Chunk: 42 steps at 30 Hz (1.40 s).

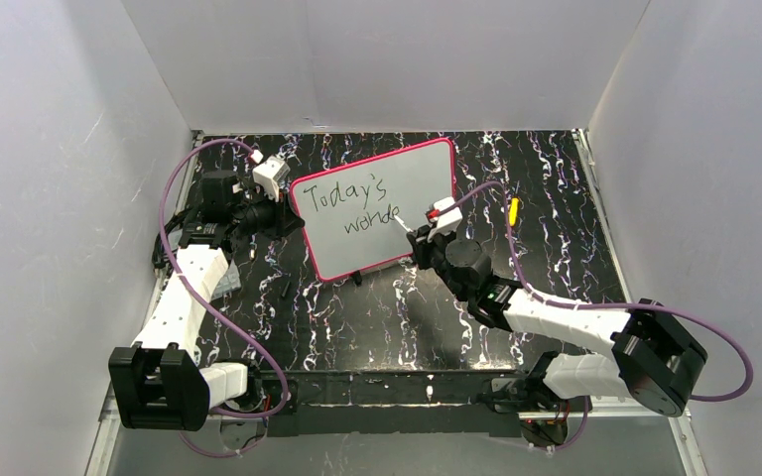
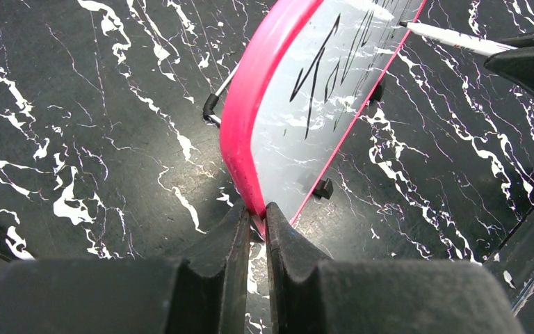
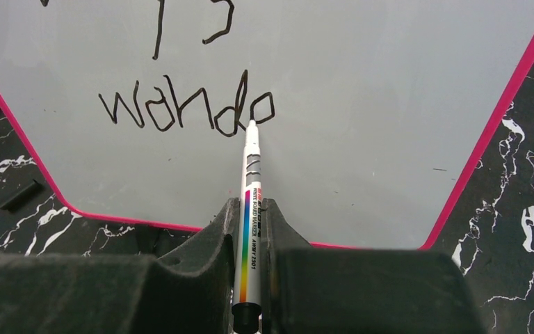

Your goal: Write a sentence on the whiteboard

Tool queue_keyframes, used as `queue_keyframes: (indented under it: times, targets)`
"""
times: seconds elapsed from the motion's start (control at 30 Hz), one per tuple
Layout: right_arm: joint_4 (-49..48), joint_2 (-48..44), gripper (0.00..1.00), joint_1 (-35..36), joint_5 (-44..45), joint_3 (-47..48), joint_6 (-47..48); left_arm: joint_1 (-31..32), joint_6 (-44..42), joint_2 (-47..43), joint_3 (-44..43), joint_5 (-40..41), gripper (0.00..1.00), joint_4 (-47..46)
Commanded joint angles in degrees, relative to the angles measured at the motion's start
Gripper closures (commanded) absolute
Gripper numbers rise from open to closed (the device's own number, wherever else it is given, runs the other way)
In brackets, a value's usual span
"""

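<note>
**Left pincer [image 2: 254,212] bracing, right pincer [image 3: 250,209] writing**

Left: clamped shut on the pink rim of the whiteboard [image 1: 377,208], at its left edge, likely to steady it against pen pressure. Right: closed around a marker [image 3: 252,160], tip touching the surface at the letter after "wond", so mid-word in the sentence [image 1: 352,203]. Board propped tilted near the far edge of the counter [image 1: 357,317], about centre.

Black tabletop [image 1: 357,327] w/ white marble veins; plain white walls [image 1: 60,149] left, right & behind it; even light.
</note>
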<state>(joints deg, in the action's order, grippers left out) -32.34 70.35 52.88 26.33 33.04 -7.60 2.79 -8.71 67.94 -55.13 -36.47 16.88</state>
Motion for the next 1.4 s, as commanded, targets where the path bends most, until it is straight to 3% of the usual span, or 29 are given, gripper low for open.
queue_keyframes:
  times: [0.0, 0.57, 0.8, 1.37]
  targets:
    - [-1.49, -0.03, 0.99, -0.32, 0.48, -1.19, -1.47, 0.38, -0.36, 0.32, -0.76, -0.68, 1.0, 3.06]
    - [1.15, -3.06, 0.99, -0.32, 5.82, -0.68, 0.56, 0.38, -0.35, 0.18, -0.75, -0.67, 1.0, 3.06]
    - [0.24, -7.02, 0.99, -0.32, 3.59, 0.0, 1.22, 0.38, -0.41, 0.09, -0.75, -0.63, 1.0, 3.02]
    - [-4.17, -2.11, 0.99, -0.32, 3.89, 2.32, 3.54, 0.38, -0.37, -0.07, -0.76, -0.79, 1.0, 3.07]
